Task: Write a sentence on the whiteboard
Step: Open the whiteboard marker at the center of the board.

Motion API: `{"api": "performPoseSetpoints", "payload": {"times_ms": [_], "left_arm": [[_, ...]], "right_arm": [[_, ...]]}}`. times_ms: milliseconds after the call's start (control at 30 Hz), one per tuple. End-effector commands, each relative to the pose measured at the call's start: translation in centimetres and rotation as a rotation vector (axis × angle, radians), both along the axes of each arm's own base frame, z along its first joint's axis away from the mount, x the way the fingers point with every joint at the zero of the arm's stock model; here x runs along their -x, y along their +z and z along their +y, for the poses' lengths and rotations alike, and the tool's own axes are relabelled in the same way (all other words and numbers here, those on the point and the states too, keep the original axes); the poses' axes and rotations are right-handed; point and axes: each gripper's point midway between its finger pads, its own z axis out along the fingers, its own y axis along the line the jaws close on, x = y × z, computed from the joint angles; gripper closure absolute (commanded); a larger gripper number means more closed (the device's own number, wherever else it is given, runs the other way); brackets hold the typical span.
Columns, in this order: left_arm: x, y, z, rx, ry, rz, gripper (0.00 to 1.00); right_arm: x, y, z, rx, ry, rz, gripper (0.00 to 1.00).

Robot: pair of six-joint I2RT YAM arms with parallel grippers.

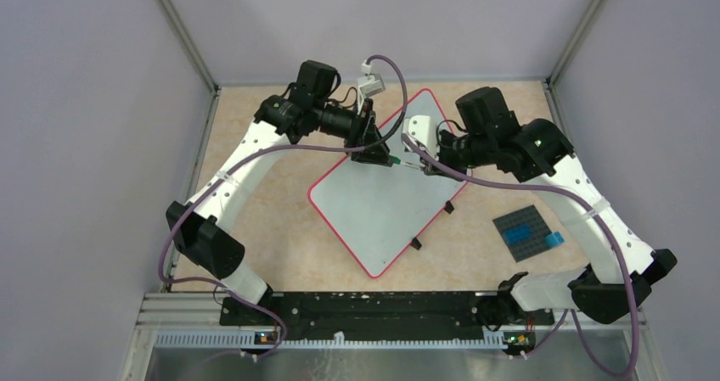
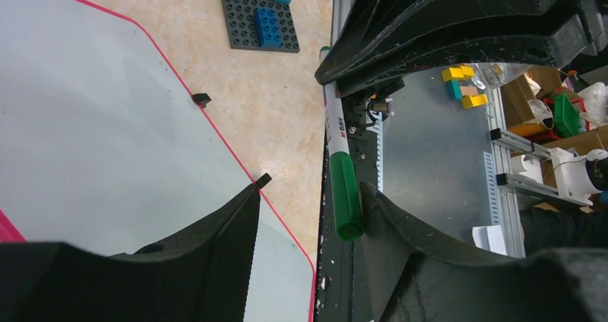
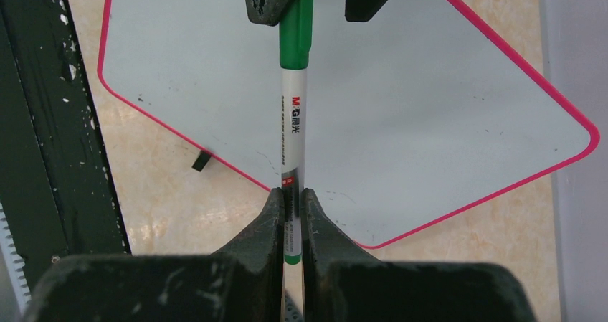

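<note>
1. Whiteboard (image 1: 382, 215): lies flat at mid-bench, turned cornerwise, one corner toward the far edge.
2. Green marker (image 3: 294, 121): above the board's far part, long axis running from arm to arm.
3. Right gripper (image 3: 290, 200): pinched on the barrel's tail.
4. Left gripper (image 3: 319, 3): fingers parted around the cap (image 2: 345, 196), one touching it.

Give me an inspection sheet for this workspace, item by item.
Surface: beige speckled tabletop, no damage seen.
Job's things: whiteboard lies flat, no writing seen; green marker, cap on.
Clutter: grey studded plate with blue bricks, right of whiteboard.
Grippers: right gripper jaws shut on marker barrel; left gripper jaws open around cap.
Cables: purple cables along both arms, one over whiteboard's far corner.
Surroundings: grey enclosure walls.
</note>
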Motion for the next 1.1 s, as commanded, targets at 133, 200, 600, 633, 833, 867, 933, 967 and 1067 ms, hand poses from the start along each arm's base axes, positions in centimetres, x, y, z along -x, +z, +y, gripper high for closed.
{"api": "performPoseSetpoints", "payload": {"times_ms": [133, 200, 600, 633, 833, 867, 933, 967, 1067], "left_arm": [[1.0, 0.4, -0.5, 0.033, -0.042, 0.002, 0.59], [1.3, 0.4, -0.5, 0.042, -0.051, 0.010, 0.65], [1.8, 2.6, 1.1, 0.181, -0.090, 0.010, 1.00], [1.3, 2.9, 1.6, 0.199, -0.077, -0.001, 1.00], [0.8, 4.8, 5.0, 0.303, -0.068, -0.091, 1.00], [0.7, 5.1, 5.4, 0.319, -0.057, -0.108, 1.00], [0.6, 5.3, 6.2, 0.349, -0.027, -0.125, 1.00], [0.5, 5.6, 6.4, 0.359, -0.019, -0.125, 1.00], [0.5, 6.5, 6.9, 0.392, 0.002, -0.125, 1.00]], "right_arm": [[0.4, 1.6, 0.8, -0.029, 0.021, -0.027, 1.00], [0.5, 1.6, 0.8, -0.027, 0.023, -0.025, 1.00], [0.2, 3.5, 1.8, -0.163, -0.058, -0.020, 0.44], [-0.1, 4.0, 1.8, -0.191, -0.088, -0.015, 0.37], [0.5, 8.3, 2.5, -0.409, -0.083, 0.120, 0.27], [0.5, 9.3, 2.5, -0.464, -0.069, 0.168, 0.25], [-0.4, 10.9, 2.3, -0.576, -0.099, 0.273, 0.22], [-0.6, 11.5, 2.4, -0.614, -0.091, 0.314, 0.22], [-0.6, 12.6, 2.9, -0.714, -0.059, 0.398, 0.23]]}}
